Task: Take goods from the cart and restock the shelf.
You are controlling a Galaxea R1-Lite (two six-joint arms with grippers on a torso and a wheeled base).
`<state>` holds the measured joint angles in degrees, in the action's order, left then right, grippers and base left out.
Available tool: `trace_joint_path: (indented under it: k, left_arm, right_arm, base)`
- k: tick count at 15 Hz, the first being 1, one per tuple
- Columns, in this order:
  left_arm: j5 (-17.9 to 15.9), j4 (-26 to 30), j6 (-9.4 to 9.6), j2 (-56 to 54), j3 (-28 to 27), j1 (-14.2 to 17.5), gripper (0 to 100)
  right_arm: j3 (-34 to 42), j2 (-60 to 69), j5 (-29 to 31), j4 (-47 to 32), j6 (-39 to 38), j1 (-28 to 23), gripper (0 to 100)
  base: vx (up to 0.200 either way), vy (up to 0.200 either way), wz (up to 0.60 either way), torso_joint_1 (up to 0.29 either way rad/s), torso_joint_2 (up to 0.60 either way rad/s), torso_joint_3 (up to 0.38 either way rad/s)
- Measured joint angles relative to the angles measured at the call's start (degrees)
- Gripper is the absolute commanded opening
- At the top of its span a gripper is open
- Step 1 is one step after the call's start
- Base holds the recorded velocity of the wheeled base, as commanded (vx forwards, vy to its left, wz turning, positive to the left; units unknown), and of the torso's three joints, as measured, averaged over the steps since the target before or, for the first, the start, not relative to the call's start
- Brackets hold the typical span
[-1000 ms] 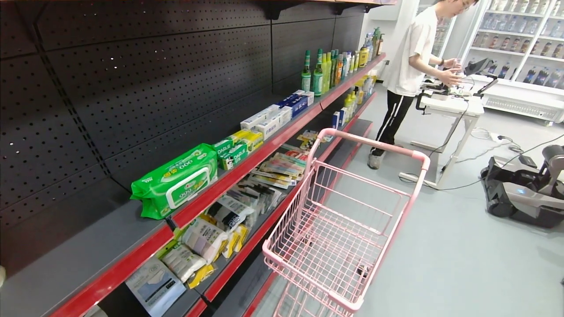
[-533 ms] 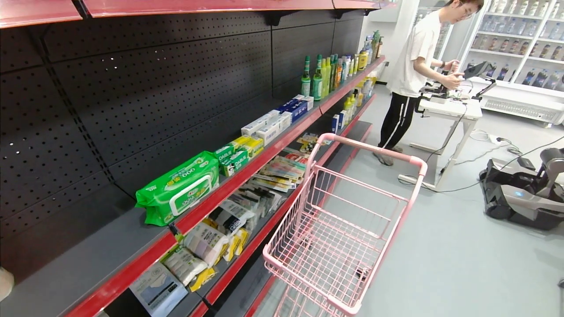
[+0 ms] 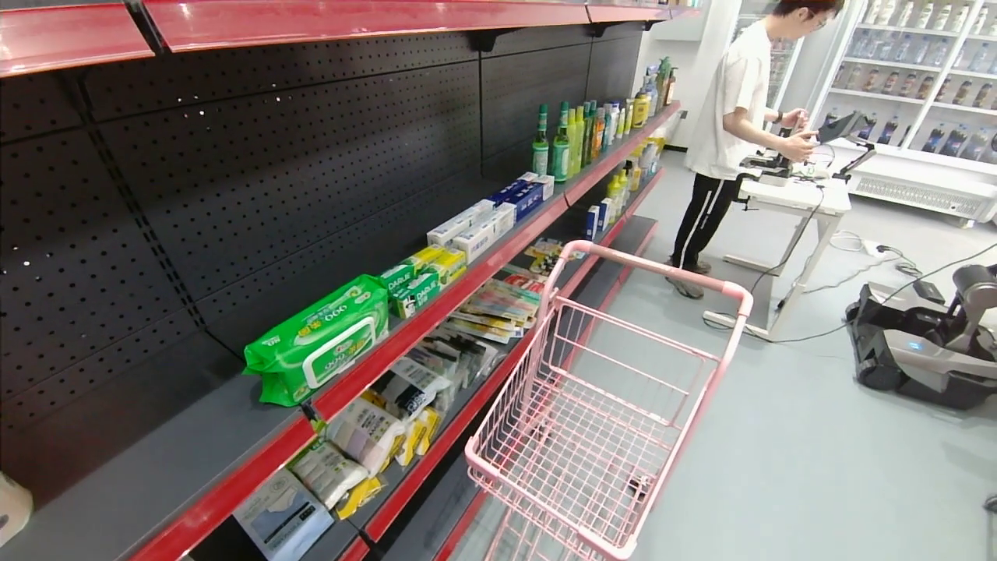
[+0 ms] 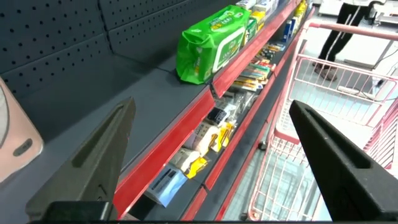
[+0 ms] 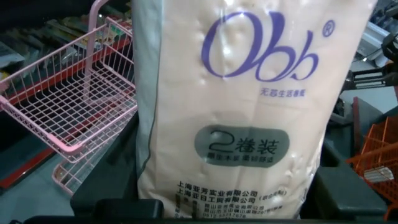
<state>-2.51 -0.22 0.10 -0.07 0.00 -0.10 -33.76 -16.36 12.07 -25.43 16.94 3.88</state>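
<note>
A pink wire cart [image 3: 724,290] stands on the floor beside the shelf, its basket showing bare wire. The grey middle shelf [image 3: 156,467] carries a green wipes pack [image 3: 319,339] with bare room to its left. My left gripper [image 4: 211,162] hangs open over the shelf's red front edge, with the green wipes pack [image 4: 211,43] beyond it and the cart [image 4: 348,74] to one side. My right gripper [image 5: 230,202] is shut on a tall cream pack of paper rolls [image 5: 242,93], held upright, with the cart [image 5: 62,106] behind it.
Toothpaste boxes [image 3: 420,276] and bottles [image 3: 576,132] line the shelf farther along. Packets [image 3: 366,436] fill the lower shelf. A pale pack [image 3: 12,506] sits at the shelf's near left end. Another machine [image 3: 919,343] rests on the floor at right.
The whole head picture has slid downward, bringing the red upper shelf edge into view, so the camera moved. The cart and the shelf goods keep their places.
</note>
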Motion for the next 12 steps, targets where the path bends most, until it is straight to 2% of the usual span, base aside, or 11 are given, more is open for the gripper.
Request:
trace_joint_path:
  k: [12]
  left_arm:
    - [-0.13,-0.02,0.0,0.0,-0.05,0.0,100]
  right_arm:
    - [1.38,-2.22,-0.33,0.41,0.65,0.17,0]
  base:
    - [0.0,0.0,0.6,0.004,0.0,0.002]
